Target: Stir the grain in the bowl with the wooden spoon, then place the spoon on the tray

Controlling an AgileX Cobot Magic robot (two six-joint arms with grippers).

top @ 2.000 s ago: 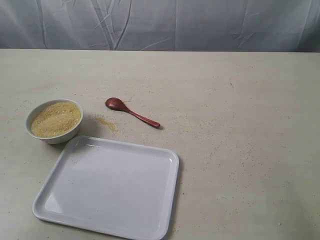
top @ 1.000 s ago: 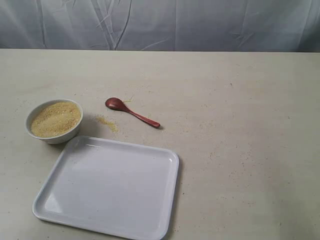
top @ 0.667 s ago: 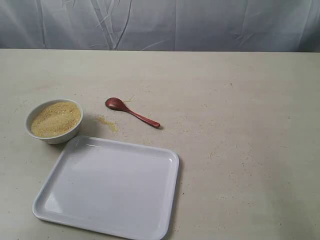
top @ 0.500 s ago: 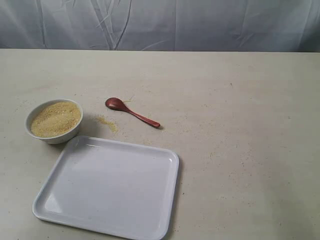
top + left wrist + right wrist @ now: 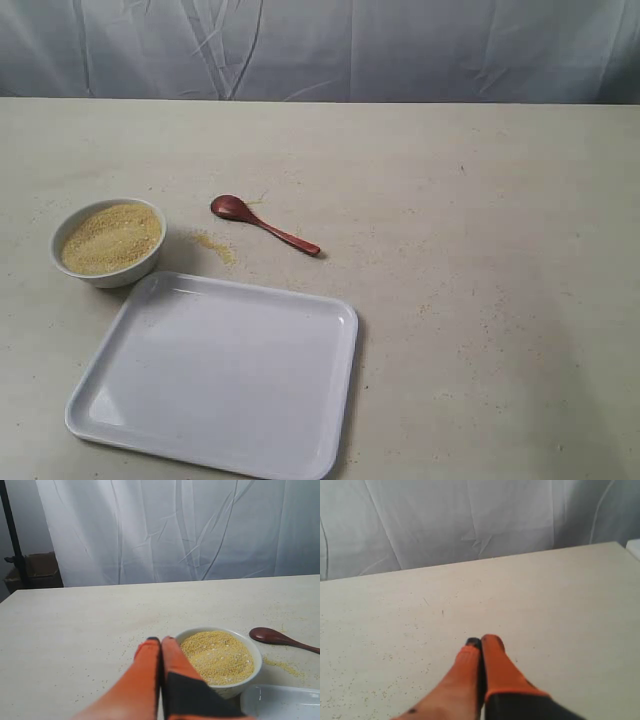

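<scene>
The small white bowl stands at the left of the table, filled with yellow-tan grain. To its right lies the dark reddish-brown wooden spoon, scoop toward the bowl. The large white tray sits in front of both. Neither gripper shows in the exterior view. In the left wrist view my left gripper is shut with nothing in it, beside the bowl, with the spoon beyond and a tray corner visible. My right gripper is shut and empty over bare table.
A little spilled grain lies on the table between bowl and spoon, and scattered granules dot the tabletop. A pale curtain hangs behind the table's far edge. A dark stand and a box are off the table in the left wrist view.
</scene>
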